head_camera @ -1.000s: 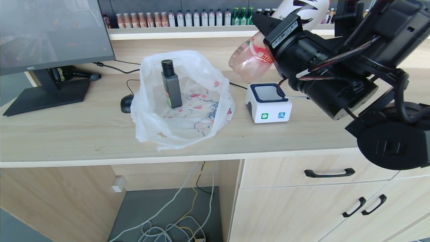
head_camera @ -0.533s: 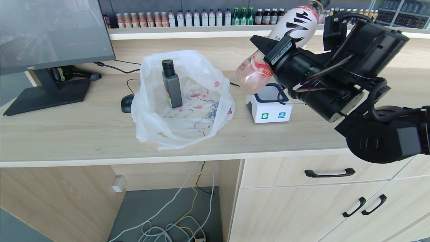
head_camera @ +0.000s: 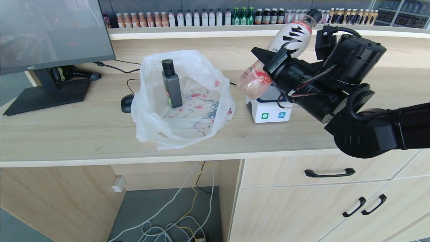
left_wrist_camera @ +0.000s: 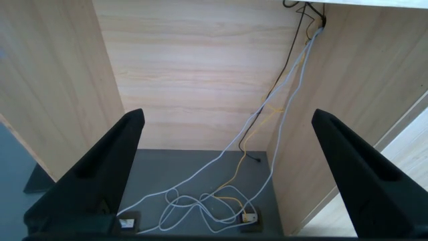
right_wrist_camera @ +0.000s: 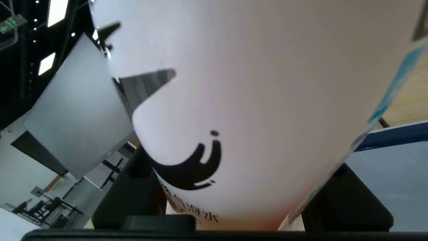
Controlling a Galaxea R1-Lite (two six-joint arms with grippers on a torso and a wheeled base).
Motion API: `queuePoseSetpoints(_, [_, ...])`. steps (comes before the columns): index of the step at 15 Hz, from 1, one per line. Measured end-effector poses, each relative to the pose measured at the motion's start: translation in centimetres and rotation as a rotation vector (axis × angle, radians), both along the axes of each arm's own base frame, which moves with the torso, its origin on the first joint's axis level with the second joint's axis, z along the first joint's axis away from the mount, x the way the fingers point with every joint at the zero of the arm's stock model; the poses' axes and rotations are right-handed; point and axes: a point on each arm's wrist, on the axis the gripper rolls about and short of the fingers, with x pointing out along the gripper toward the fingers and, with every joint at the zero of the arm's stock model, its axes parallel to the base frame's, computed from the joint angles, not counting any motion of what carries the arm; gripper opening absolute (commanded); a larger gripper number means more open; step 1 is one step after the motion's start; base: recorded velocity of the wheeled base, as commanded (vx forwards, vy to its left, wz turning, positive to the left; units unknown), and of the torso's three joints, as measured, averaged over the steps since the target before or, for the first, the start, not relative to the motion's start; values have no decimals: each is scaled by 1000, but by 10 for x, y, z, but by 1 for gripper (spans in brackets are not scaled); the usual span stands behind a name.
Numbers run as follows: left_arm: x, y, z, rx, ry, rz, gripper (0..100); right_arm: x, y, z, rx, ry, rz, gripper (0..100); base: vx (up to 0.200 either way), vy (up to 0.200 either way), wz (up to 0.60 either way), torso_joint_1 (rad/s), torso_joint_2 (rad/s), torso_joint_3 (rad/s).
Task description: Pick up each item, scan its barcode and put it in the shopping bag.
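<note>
My right gripper (head_camera: 273,57) is shut on a drink bottle (head_camera: 285,43) with a white and black label and pink liquid. The bottle is tilted, its base just above the white barcode scanner (head_camera: 268,112) on the counter, its cap up and to the right. Up close in the right wrist view, the bottle's white label (right_wrist_camera: 267,100) sits between the dark fingers. The white plastic shopping bag (head_camera: 183,97) stands open left of the scanner, with a dark grey bottle (head_camera: 171,84) upright inside. My left gripper (left_wrist_camera: 227,174) is open, facing the open space under the counter where floor cables lie.
A monitor (head_camera: 50,33) stands at the counter's back left, with a handheld scanner (head_camera: 72,74) by its base. A black mouse (head_camera: 127,102) lies left of the bag. Drink bottles line the back shelf (head_camera: 218,16). Drawers with black handles (head_camera: 329,173) sit below the counter at right.
My right arm has lowered and drawn back, bringing the bottle's base down closer over the scanner. The bag and the grey bottle have not moved.
</note>
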Motion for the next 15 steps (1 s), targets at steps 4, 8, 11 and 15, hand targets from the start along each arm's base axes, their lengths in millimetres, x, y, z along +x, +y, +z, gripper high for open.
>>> queuePoseSetpoints(4, [0, 0, 0, 0, 0, 0, 100, 7, -6, 2, 76, 31, 1, 0, 0, 0, 0, 0, 0, 0])
queuePoseSetpoints(8, [0, 0, 0, 0, 0, 0, 100, 18, -14, -5, 94, 58, -23, 0, 0, 0, 0, 0, 0, 0])
queuePoseSetpoints(11, [0, 0, 0, 0, 0, 0, 100, 24, -16, -8, 96, 60, -29, 0, 0, 0, 0, 0, 0, 0])
queuePoseSetpoints(15, [0, 0, 0, 0, 0, 0, 100, 31, -18, -10, 98, 58, -39, 0, 0, 0, 0, 0, 0, 0])
